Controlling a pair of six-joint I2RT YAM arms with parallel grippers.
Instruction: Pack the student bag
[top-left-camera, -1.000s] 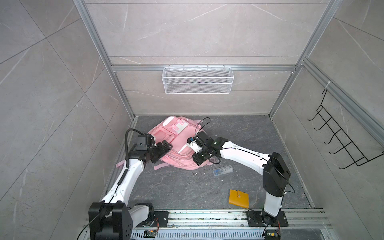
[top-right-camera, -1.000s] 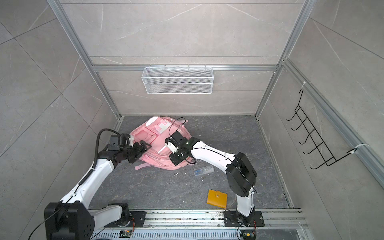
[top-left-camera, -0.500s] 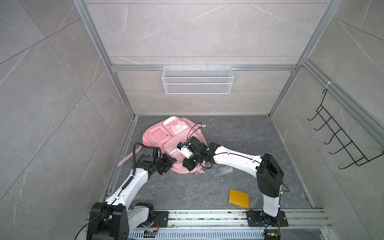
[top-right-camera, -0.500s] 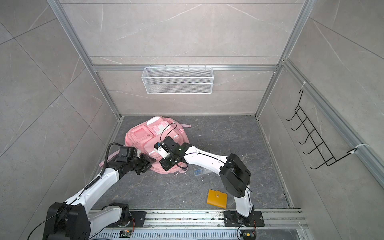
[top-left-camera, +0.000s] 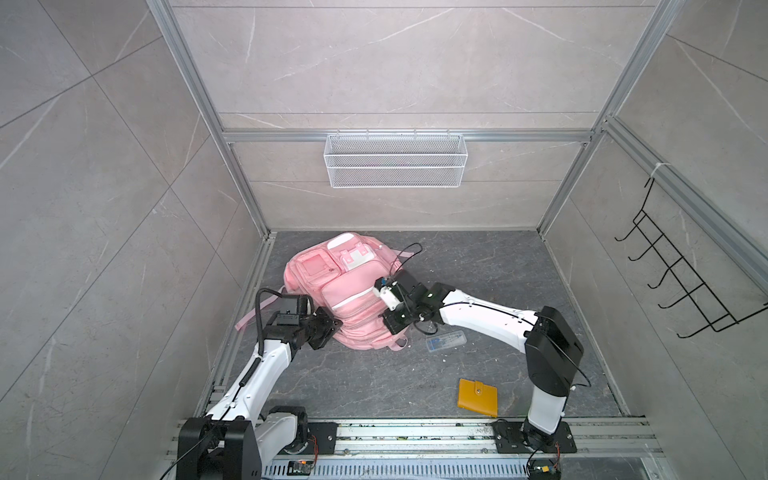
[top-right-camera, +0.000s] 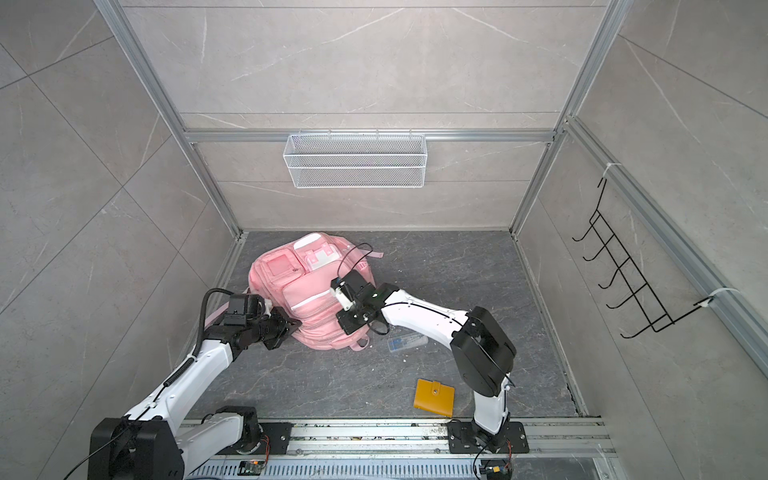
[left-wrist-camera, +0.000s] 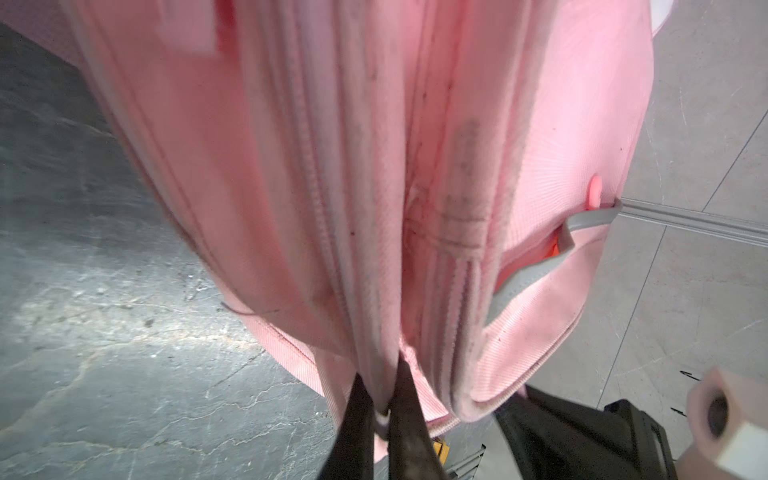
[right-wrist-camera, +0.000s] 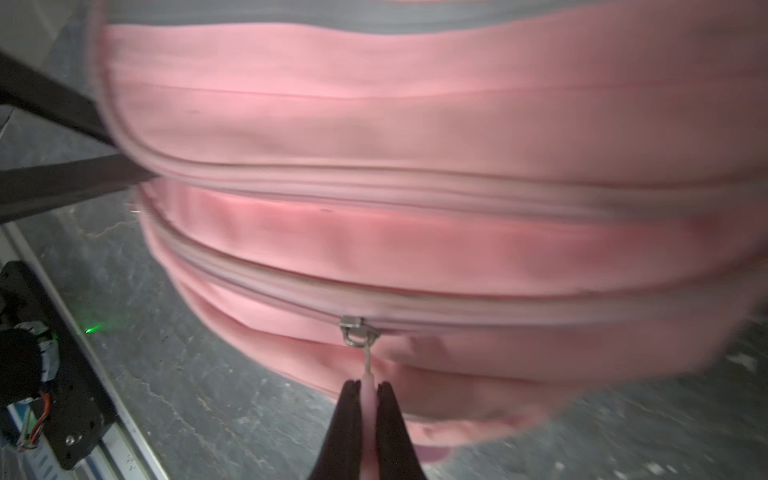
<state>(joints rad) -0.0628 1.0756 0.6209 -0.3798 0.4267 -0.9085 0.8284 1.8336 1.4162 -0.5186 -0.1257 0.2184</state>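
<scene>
Nearest you, your left tool (left-wrist-camera: 380, 374) is clamped shut on a fold of seam at the near-left edge of the student bag (top-left-camera: 345, 299). Your right tool (right-wrist-camera: 368, 386) is pinched shut on the pink zip pull (right-wrist-camera: 368, 376) at its near-right edge. The zip track (right-wrist-camera: 498, 307) runs crosswise between them, curving from the slider (right-wrist-camera: 353, 328) toward the left tool, so the pull should probably follow that line. Beyond, the bag lies pockets-up on the surface (top-left-camera: 478, 270), long axis toward the back wall (top-left-camera: 395, 208).
</scene>
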